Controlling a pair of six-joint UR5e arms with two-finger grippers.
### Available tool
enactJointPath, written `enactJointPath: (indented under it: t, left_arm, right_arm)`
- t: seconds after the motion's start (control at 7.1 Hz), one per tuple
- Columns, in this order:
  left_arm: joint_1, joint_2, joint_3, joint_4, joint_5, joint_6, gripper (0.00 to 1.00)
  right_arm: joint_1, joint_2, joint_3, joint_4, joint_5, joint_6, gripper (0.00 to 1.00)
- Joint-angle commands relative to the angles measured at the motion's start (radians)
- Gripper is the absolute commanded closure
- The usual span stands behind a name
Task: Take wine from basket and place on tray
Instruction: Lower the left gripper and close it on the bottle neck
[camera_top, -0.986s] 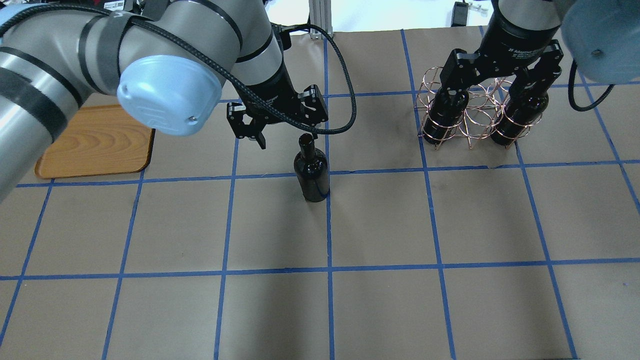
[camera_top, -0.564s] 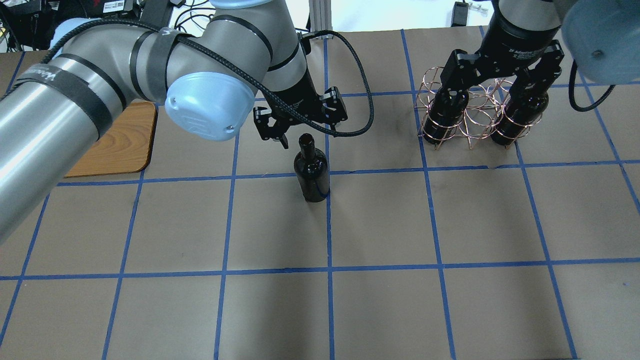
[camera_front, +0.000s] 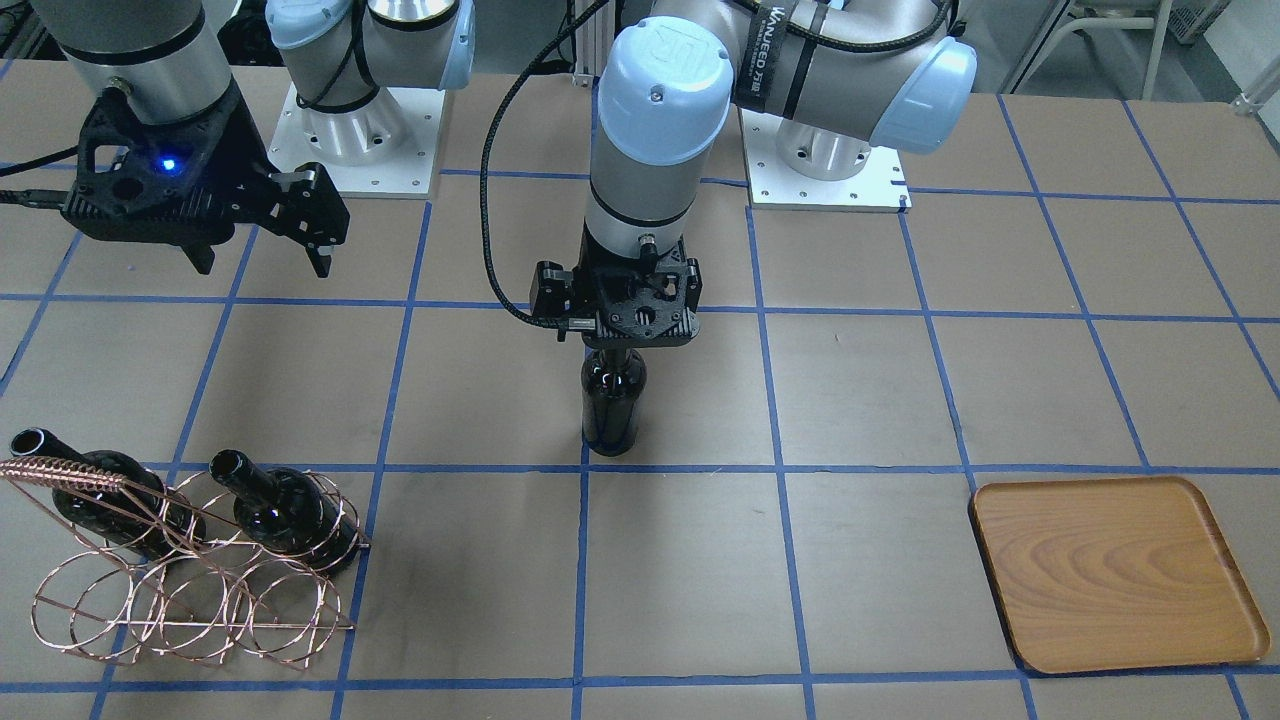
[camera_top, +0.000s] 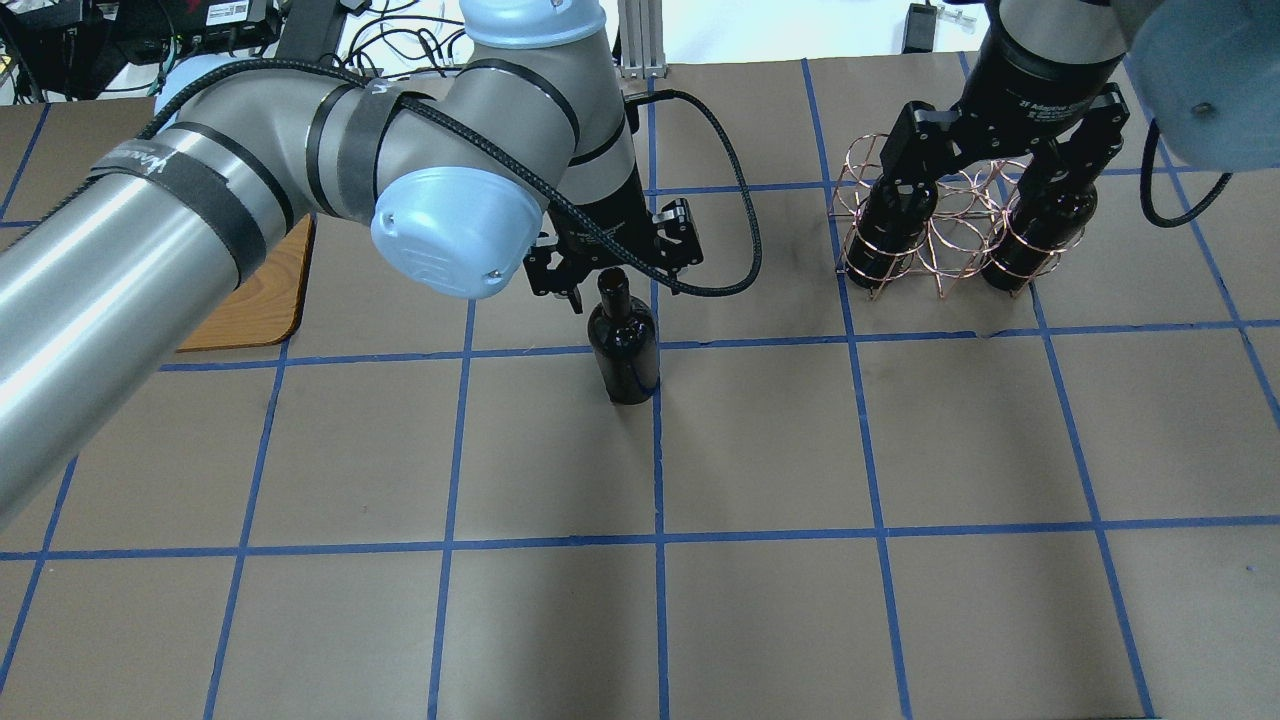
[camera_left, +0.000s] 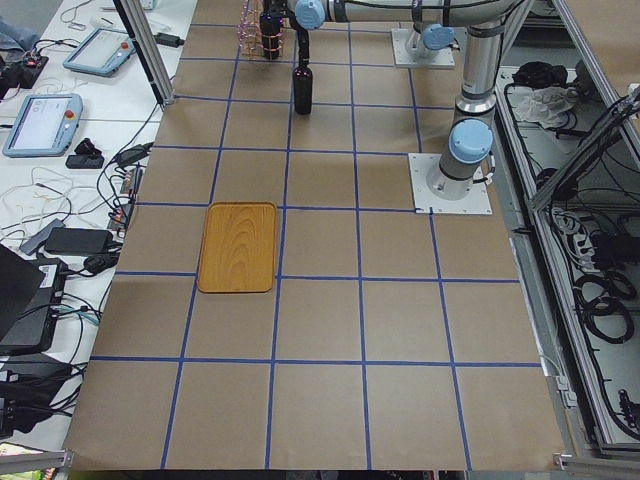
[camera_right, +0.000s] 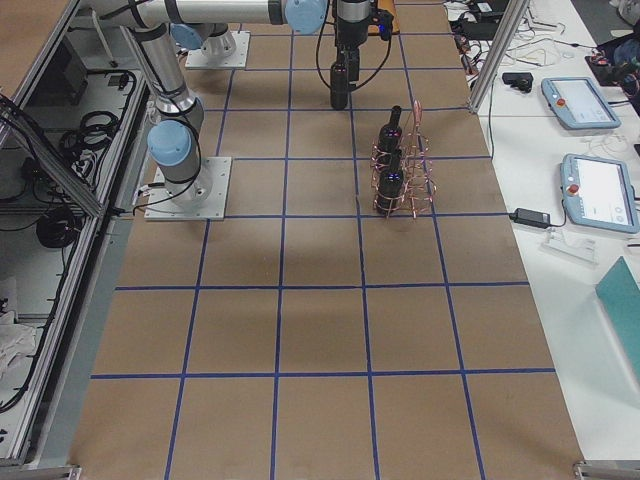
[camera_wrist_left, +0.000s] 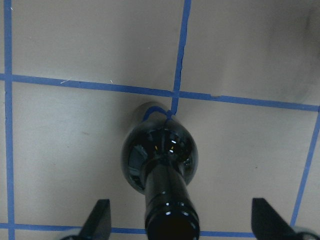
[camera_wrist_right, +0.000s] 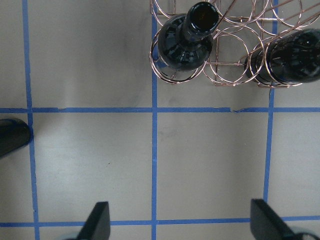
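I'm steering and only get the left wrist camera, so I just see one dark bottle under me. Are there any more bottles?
Observer: Yes, a second bottle and a third bottle sit in the wire basket.
Operator: Where's the tray?
Observer: The wooden tray lies bare, on the far side of the standing bottle from the basket.
Operator: And the other arm?
Observer: The right gripper hangs open near the basket, holding nothing.
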Motion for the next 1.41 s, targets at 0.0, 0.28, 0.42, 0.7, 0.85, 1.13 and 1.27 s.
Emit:
enactJointPath:
  t: [0.0,0.28,0.42,0.7,0.85,1.13,1.27]
  left_arm:
    - [-0.001,-0.005,-0.005,0.002,0.011,-0.003,0.1]
    - [-0.001,-0.008,-0.005,0.007,0.011,-0.025,0.1]
    - [0.001,-0.01,-0.005,0.007,0.014,-0.025,0.18]
    - [0.001,-0.016,-0.008,0.005,0.014,-0.028,0.25]
    - [-0.001,-0.016,-0.008,0.007,0.016,-0.029,0.29]
    - [-0.001,-0.024,-0.01,0.008,0.009,-0.028,0.32]
    - [-0.001,-0.024,-0.01,0.008,0.011,-0.028,0.33]
  right_arm:
    - [0.0,-0.008,0.003,0.018,0.009,0.0,0.0]
    - [0.0,-0.008,0.003,0.033,0.009,0.0,0.0]
    - [0.0,-0.008,0.003,0.032,0.009,0.0,0.0]
    - [0.0,-0.008,0.003,0.032,0.01,0.0,0.0]
    - [0.0,-0.008,0.003,0.033,0.009,0.0,0.0]
    - [0.0,-0.006,0.003,0.029,0.009,-0.002,0.0]
    - [0.0,-0.008,0.003,0.026,0.01,0.0,0.0]
